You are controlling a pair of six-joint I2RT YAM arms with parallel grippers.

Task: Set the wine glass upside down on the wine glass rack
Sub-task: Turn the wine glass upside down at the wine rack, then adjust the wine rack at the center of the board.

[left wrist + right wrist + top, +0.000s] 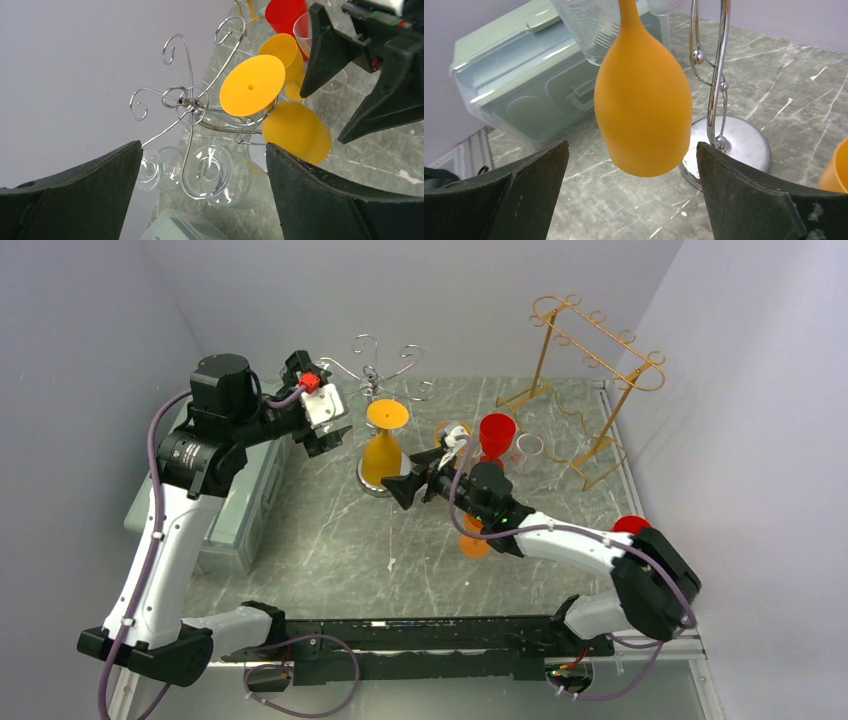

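The orange wine glass [383, 455] hangs upside down on the silver rack [372, 370], so the job looks nearly done. The right pincer [402, 487] is spread wide just beside it, holding nothing. The left pincer [327, 438] is spread too. Next, I think, the right arm should back off without bumping the glass. There are two racks: this one and a gold rack [540, 355]. One red cup [497, 432] stands on the table [330, 540].

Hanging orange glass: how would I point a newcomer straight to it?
Find the chrome spiral-armed rack toward the back of the table. The orange wine glass hangs upside down from it, foot uppermost. Beside it hang only clear glasses.
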